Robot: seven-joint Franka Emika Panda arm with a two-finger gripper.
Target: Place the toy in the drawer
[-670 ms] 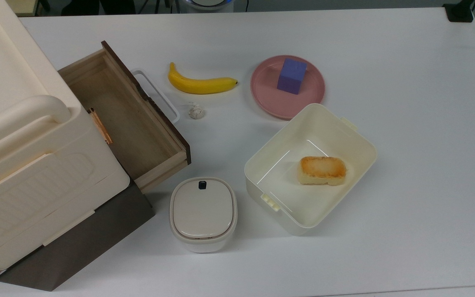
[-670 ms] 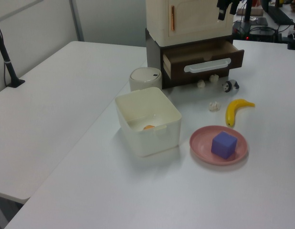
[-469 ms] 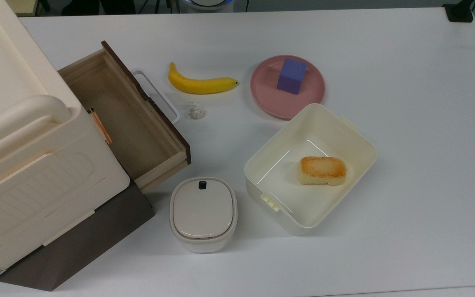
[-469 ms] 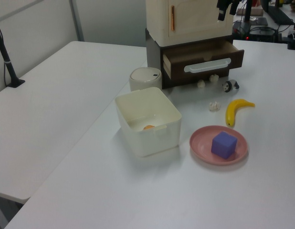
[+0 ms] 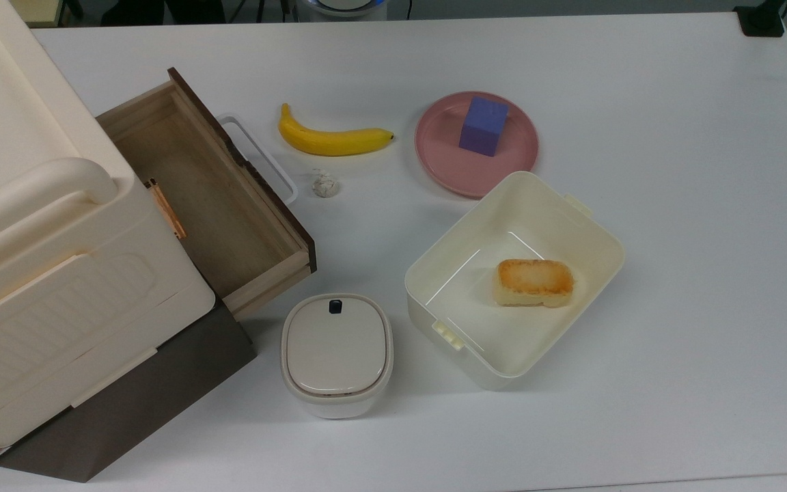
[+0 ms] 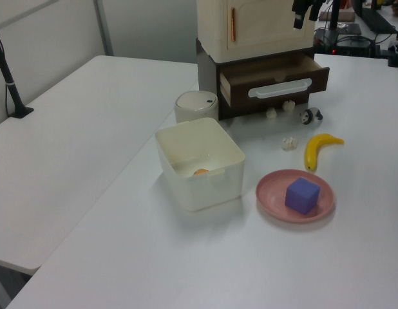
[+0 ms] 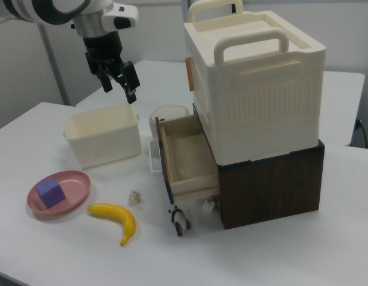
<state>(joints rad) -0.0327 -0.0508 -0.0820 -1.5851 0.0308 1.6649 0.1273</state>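
Nothing on the table has shifted since the earlier frame, and the gripper [image 7: 121,76] still hangs high at the upper left of the right view, fingers spread and holding nothing. The toy [image 7: 179,219] stands at lower centre there, on the table just below the drawer's [image 7: 187,159] open front corner (in the left view it's a speck right of centre, beside the banana [image 6: 317,149]). The drawer is pulled out and bare inside. The risk, I'd say: the panda is tiny and sits close under the drawer front, so a descending finger may clip the panel or knock the panda over.
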